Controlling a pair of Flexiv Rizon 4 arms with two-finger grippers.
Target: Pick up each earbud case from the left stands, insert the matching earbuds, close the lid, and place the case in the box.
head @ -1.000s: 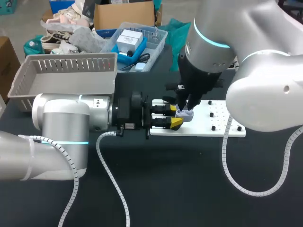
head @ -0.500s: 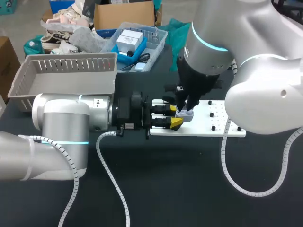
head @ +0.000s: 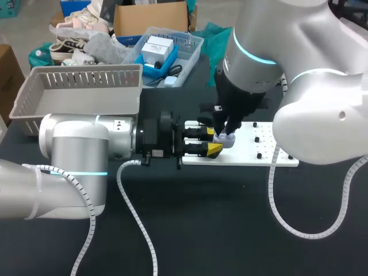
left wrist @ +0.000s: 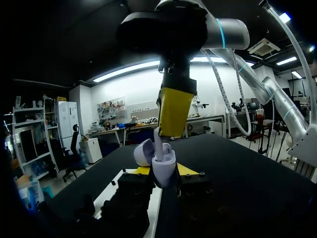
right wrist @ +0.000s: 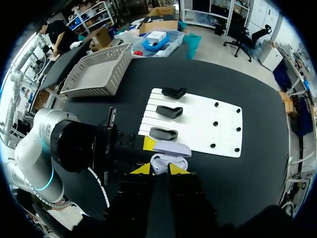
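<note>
A lilac earbud case with its lid open is held over the left part of the white board. My left gripper comes in level from the left and is shut on the case body. The raised lid stands beside it. My right gripper points straight down over the case and is shut on a white earbud, whose lower end is in the case. In the right wrist view the case lies just ahead of my right gripper. Three black stands on the board are bare.
A grey slatted basket stands at the back left of the table, behind my left arm. Several small black pegs dot the right half of the white board. The left arm's cable trails across the dark tabletop in front.
</note>
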